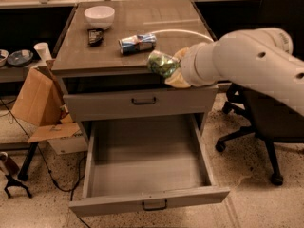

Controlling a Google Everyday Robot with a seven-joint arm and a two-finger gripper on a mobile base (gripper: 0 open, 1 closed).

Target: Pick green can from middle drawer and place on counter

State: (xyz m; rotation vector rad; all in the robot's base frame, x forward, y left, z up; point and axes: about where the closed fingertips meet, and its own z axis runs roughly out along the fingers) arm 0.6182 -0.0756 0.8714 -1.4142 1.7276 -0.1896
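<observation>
My gripper (170, 69) is shut on the green can (162, 63) and holds it in the air at the counter's (142, 51) front edge, right of centre. The can is shiny, mottled green and lies tilted in the tan fingers (179, 80). The white arm comes in from the right. The middle drawer (147, 175) stands pulled wide open below, and nothing shows inside it.
On the counter lie a blue-and-white can (137, 43), a white bowl (99, 16), a small dark object (95, 35) and a white cable (185, 32). The shallower top drawer (140, 101) is closed. A cardboard box (35, 101) stands left; an office chair (266, 127) right.
</observation>
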